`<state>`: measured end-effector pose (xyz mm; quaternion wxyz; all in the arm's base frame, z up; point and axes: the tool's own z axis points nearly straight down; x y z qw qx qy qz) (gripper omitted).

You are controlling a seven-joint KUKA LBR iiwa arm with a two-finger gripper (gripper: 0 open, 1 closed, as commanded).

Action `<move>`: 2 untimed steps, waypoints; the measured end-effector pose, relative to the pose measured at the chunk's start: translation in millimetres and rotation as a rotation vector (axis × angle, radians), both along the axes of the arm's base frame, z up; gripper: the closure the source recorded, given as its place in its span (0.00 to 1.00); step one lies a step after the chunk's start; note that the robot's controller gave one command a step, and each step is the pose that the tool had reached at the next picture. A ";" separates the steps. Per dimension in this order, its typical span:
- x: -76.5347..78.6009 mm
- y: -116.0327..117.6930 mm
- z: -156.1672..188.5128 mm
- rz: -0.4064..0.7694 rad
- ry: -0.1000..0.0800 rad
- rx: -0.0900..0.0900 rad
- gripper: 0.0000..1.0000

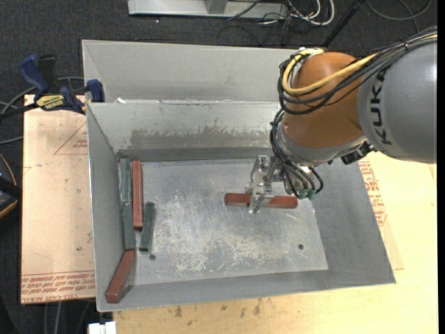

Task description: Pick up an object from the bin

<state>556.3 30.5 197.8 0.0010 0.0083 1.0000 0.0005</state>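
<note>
A red-brown flat bar (pixel 238 200) lies across the bin floor right of centre, its long side running left to right. My gripper (pixel 257 202) stands right over the bar's middle, with its metal fingers (pixel 261 184) down at the bar, one on the far side and one on the near side. The bar rests on the floor and part of its middle is hidden behind the fingers.
Along the bin's left wall lie several long bars: a grey-green one (pixel 126 204), a red one (pixel 138 195), a short dark green one (pixel 147 226) and a red-brown one (pixel 121 276) in the front left corner. The arm's orange cover and cables hang over the right rear of the bin.
</note>
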 end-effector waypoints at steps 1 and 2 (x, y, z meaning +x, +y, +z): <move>0.0 0.0 -0.1 0.000 0.000 0.000 1.00; -3.6 -3.4 17.8 0.087 0.007 0.000 1.00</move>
